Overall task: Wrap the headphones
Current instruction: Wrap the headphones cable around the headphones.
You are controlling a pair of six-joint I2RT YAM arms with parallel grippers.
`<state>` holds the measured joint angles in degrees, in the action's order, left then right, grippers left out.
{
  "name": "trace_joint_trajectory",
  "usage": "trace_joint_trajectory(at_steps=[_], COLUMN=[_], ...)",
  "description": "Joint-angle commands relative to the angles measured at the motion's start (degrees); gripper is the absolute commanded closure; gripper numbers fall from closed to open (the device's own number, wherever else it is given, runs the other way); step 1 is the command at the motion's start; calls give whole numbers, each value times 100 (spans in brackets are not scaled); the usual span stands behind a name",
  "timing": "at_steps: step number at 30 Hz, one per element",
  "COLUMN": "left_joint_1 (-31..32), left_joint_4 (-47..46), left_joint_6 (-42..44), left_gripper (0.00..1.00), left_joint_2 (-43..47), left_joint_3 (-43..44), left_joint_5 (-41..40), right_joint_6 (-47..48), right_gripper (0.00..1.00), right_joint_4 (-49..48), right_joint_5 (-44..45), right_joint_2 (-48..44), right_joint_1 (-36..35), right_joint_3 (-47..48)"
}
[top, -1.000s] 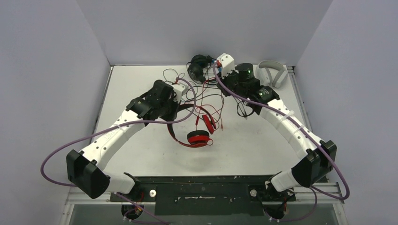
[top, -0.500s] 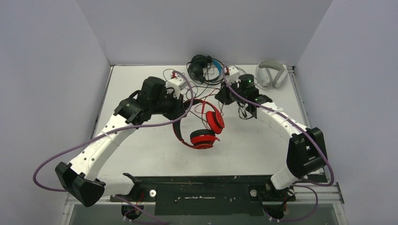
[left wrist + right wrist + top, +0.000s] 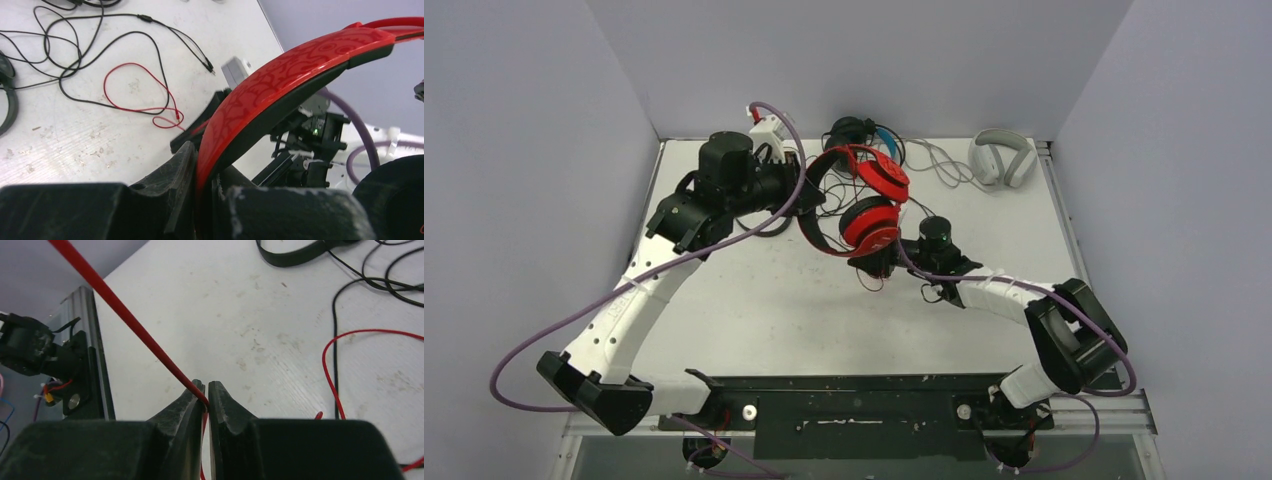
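Observation:
The red-and-black headphones point(image 3: 869, 200) hang in the air over the table's middle back. My left gripper point(image 3: 809, 185) is shut on their red headband point(image 3: 280, 80). My right gripper point(image 3: 874, 268) sits low, just below the ear cups, shut on the thin red cable point(image 3: 125, 315), which runs taut up to the left. More red cable point(image 3: 332, 370) loops on the table. The black headphones with blue point(image 3: 854, 140) lie at the back centre, partly hidden. The white-grey headphones point(image 3: 1004, 158) lie at the back right. A small all-black headset's band point(image 3: 295, 255) shows at the right wrist view's top.
Black cables point(image 3: 75, 55) tangle on the white table point(image 3: 754, 300) near the back, with a loose jack plug point(image 3: 210, 67). Grey walls close in the left, back and right. A black rail point(image 3: 854, 400) with the arm bases runs along the near edge.
My left gripper has lifted the red headphones up and toward the back. My right arm has swung down and toward the near middle, and now pinches the red cable.

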<state>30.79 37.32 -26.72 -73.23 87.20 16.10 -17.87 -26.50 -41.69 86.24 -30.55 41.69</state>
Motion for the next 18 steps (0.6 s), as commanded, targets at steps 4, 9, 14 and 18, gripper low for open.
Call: trace_joint_trajectory(at_steps=[4, 9, 14, 18], left_joint_1=[-98, -117, -142, -152], left_joint_4=[-179, -309, -470, -641], left_joint_6=[-402, -505, -531, -458], left_gripper=[100, 100, 100, 100], left_joint_2=[-40, 65, 107, 142], left_joint_3=[996, 945, 678, 496], left_joint_5=[-835, -1436, -1950, -2378], right_joint_6=[-964, -1833, -2680, -3091], right_gripper=[90, 87, 87, 83], right_joint_4=[-3140, -4888, -5813, -6127], right_joint_5=[-753, -1069, -1318, -1590], right_joint_2=[80, 196, 158, 194], right_joint_1=[-301, -531, -883, -1206], right_joint_3=[-733, -1131, -1196, -1039])
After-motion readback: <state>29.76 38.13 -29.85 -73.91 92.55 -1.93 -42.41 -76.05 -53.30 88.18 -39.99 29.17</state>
